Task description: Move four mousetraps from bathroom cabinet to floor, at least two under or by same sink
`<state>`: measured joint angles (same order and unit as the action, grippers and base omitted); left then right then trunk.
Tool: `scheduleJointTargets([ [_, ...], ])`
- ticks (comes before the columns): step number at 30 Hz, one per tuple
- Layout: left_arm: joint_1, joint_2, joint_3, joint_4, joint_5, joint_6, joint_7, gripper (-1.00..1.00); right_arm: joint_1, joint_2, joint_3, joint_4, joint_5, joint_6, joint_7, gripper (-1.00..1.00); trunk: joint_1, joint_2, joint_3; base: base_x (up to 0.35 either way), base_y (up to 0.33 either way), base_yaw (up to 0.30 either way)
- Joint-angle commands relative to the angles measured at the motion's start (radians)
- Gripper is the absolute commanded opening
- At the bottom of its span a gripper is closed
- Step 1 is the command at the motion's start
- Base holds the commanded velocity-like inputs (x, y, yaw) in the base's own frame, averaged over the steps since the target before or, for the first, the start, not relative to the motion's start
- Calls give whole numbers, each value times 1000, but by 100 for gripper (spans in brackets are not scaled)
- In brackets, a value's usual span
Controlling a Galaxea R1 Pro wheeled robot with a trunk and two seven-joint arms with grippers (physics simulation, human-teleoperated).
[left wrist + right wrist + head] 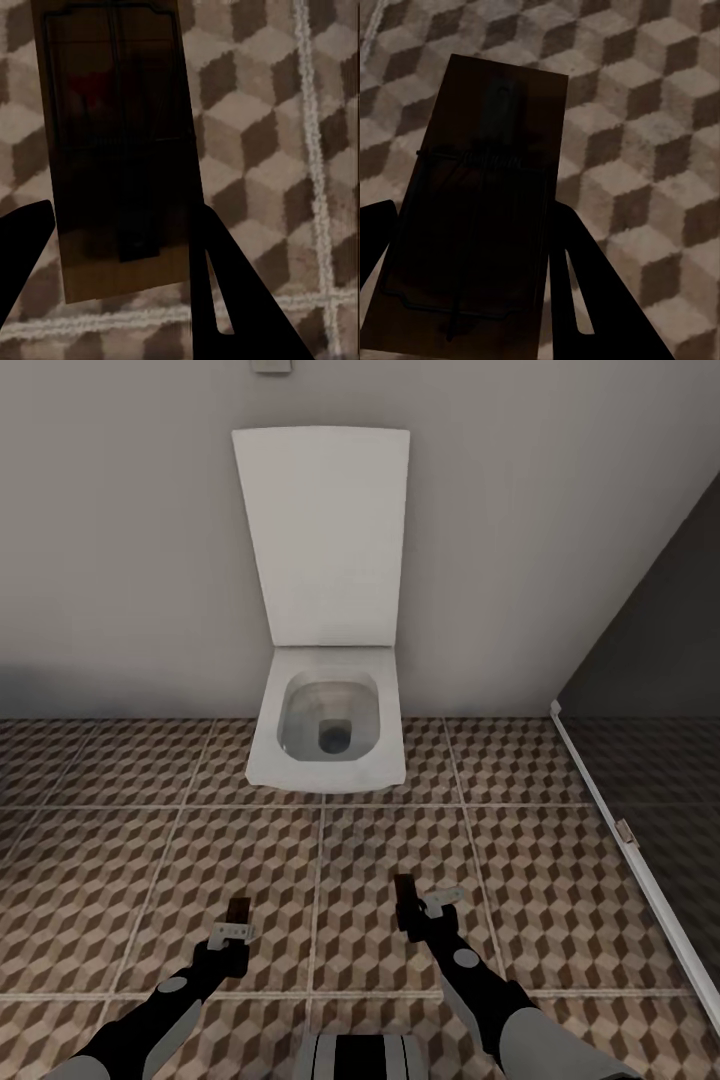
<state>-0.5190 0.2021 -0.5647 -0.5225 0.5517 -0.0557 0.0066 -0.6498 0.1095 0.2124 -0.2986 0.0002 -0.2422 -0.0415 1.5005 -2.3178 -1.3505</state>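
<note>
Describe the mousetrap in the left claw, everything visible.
The mousetrap is a flat rectangular tan wooden board with a dark wire frame and a red spot near one end. It looks shadowed and dark. The left claw grips it by its long edges between dark fingers, holding it above the cube-patterned floor, sticking forward.

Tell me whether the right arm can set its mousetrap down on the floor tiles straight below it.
Probably yes: the right pincer holds its mousetrap over bare bathroom floor, with nothing beneath. The toilet stands farther ahead.

No text, label or number can be read anywhere.
</note>
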Motion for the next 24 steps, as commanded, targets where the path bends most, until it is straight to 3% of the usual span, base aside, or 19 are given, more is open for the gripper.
scheduleJointTargets([
  [1,-1,1,-8,2,11,-5,2,-100,-1,-1,5,1,-1,-3,-5,-100,0,0,-1,0,0,0],
  [11,-1,-5,-7,34,10,-6,4,-100,-1,1,7,2,-4,-3,-4,-100,0,0,-1,0,0,0],
  [18,-1,-4,-6,36,10,-3,5,-100,-1,48,25,1,-3,-3,-4,-100,0,0,-1,0,0,0],
  [24,-1,-6,-5,36,10,3,4,-100,-1,65,29,-1,-3,-2,-11,-100,0,0,-1,0,0,0],
])
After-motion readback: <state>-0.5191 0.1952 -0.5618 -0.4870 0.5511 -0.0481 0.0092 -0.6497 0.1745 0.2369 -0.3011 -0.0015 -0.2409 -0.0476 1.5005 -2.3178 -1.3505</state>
